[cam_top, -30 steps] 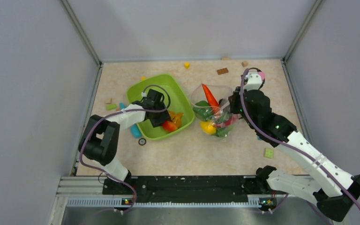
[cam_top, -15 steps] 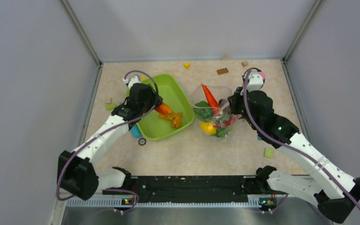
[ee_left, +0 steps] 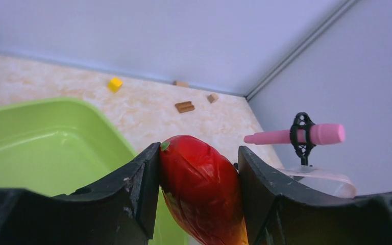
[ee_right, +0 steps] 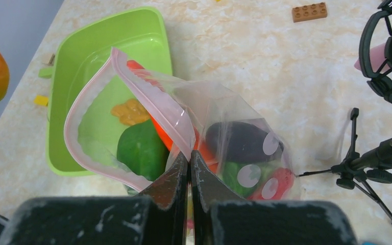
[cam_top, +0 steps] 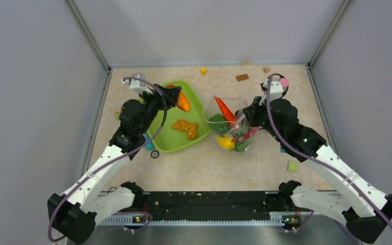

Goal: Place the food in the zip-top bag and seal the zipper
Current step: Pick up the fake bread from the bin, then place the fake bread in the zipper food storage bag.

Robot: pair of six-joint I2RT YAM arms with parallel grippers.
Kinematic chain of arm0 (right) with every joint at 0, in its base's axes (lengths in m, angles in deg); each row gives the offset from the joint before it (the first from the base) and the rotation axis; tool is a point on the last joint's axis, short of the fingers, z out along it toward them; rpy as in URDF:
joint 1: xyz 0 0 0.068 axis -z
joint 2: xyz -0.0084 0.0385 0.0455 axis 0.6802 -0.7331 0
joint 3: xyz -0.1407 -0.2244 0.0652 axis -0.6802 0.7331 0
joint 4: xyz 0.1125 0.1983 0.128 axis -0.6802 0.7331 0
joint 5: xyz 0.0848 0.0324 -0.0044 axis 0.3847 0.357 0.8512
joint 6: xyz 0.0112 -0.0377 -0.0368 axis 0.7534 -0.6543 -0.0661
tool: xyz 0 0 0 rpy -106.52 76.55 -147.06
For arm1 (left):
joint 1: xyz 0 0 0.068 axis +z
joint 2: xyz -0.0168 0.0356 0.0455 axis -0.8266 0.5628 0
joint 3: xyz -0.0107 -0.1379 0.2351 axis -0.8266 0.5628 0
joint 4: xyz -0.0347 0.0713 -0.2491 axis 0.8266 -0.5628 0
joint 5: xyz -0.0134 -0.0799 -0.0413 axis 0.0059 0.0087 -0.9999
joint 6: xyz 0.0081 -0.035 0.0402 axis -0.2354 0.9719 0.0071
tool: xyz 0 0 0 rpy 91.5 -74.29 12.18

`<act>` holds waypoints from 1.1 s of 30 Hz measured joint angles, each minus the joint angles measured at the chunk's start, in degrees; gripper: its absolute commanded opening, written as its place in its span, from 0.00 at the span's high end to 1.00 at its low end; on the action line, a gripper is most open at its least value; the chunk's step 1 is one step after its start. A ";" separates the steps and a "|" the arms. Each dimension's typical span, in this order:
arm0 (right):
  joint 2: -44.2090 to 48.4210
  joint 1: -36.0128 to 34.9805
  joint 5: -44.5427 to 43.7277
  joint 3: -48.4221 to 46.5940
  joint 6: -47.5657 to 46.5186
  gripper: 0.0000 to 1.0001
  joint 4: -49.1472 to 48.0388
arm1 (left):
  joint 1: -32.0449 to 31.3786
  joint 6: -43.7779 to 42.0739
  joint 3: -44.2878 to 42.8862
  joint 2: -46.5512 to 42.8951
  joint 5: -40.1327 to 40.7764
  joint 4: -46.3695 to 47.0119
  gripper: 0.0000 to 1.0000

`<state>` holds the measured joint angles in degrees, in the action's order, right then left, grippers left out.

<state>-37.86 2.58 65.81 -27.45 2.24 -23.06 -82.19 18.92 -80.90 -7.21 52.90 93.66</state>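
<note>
The clear zip-top bag (cam_top: 233, 127) lies on the table (cam_top: 209, 168) just right of the lime-green tray (cam_top: 166, 137), its mouth gaping toward the tray. Inside it are an orange carrot (cam_top: 224, 108), a green pepper (ee_right: 142, 149), a yellow lemon (cam_top: 226, 143), a dark purple eggplant (ee_right: 242, 140) and a red piece (ee_right: 282, 181) at the closed end. The pinkish zipper (ee_right: 153, 99) runs round the open mouth in a loop. The right gripper (ee_right: 190, 168) has its fingers pressed together on the mouth edge at the bag's right side, pinching the plastic there.

The tray holds one orange lumpy toy piece (cam_top: 189, 128) toward its right side; the rest of its floor is bare green. Over the tray's far end, the left gripper (ee_left: 199, 168) has its fingers (ee_left: 138, 178) clamped on either side of a red-orange toy fruit (ee_left: 201, 199), lifted off the tray floor.

Grey walls close in the table on the left, far and right. Along the far edge sit a yellow block (cam_top: 203, 71), a brown block (cam_top: 242, 77) and a tan block (cam_top: 267, 69). A pink cylinder on a black stand (ee_left: 311, 133) rises by the right arm. A green block (cam_top: 292, 166) lies near the right side, and a blue piece (cam_top: 148, 143) and a small black ring (cam_top: 154, 154) sit beside the tray's near left corner. The widest bare stretch of table lies between the tray and bag and the arm bases.
</note>
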 measured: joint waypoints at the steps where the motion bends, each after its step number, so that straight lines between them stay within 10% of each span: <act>1: 0.00 0.00 0.61 0.00 0.00 1.00 0.00 | -0.39 -1.05 0.83 -0.04 -0.85 3.04 1.00; 18: -7.58 0.00 3.56 -9.57 10.56 1.00 8.70 | -1.99 -6.80 1.92 13.33 -30.32 38.64 1.00; 33: -7.82 0.02 19.45 -18.43 16.24 1.00 18.12 | -13.25 -16.52 -4.22 20.24 -26.08 44.11 1.00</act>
<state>-45.69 2.61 85.26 -45.88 18.48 -4.95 -95.43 2.40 -85.12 13.03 26.83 137.76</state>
